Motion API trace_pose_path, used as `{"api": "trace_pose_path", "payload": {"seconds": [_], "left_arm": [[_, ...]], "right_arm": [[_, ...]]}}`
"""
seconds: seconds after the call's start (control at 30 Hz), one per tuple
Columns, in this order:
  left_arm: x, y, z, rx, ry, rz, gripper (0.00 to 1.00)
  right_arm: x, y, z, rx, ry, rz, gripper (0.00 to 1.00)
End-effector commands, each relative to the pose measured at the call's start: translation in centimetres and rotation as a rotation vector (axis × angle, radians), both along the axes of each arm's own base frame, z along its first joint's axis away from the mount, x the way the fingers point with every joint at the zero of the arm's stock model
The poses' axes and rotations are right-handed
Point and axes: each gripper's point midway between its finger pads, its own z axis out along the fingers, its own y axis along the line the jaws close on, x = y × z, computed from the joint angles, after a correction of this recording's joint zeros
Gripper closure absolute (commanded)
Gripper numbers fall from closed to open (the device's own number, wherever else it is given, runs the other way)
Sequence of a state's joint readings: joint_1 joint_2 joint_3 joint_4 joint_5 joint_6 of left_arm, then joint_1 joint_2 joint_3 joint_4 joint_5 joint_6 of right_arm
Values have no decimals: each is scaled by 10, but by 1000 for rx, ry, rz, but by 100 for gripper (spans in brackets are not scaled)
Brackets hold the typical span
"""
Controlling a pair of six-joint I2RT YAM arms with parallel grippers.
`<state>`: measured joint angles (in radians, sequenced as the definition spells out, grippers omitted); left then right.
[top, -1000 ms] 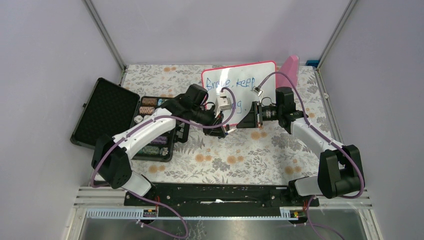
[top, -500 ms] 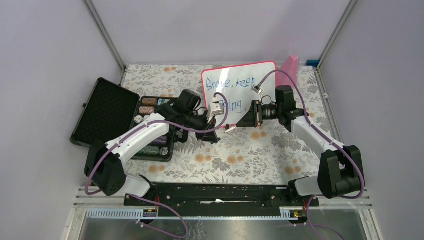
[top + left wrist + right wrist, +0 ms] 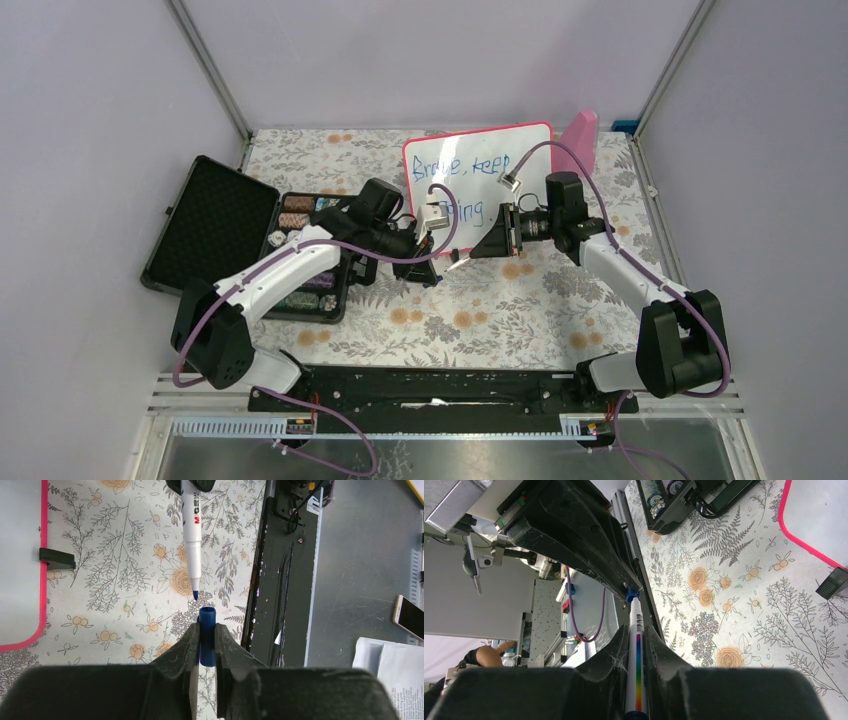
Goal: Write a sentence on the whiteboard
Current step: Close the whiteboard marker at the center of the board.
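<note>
Over the middle of the floral surface my two claws face each other. The left claw is pinched tight on a blue cap, whose open end sticks out past the fingertips. The right claw is clamped on a white marker with its blue tip bare. In the left wrist view the marker points at the cap, with its tip just short of the opening and a little to one side, not inside it.

To the left an open black case lies flat, with rows of chips in its tray.

Beyond the claws the whiteboard stands at the far side of the surface on its black feet. The sentence on it is blue handwriting in two lines, "Brave, keep" above "going." A pink paddle shows behind the board's right edge.
</note>
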<state>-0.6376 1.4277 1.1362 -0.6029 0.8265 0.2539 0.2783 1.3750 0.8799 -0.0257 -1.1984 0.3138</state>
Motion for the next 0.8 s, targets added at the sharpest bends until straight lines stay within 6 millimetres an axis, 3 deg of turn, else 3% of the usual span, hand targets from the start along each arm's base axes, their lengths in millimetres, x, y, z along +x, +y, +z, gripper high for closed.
{"api": "trace_pose_path", "payload": {"seconds": [0.0, 0.77], "left_arm": [[7, -9, 18, -57, -45, -13, 100], [3, -8, 23, -78, -46, -20, 100]], "right_arm": [[-9, 5, 22, 42, -60, 59, 100], [-13, 8, 17, 23, -62, 69, 100]]}}
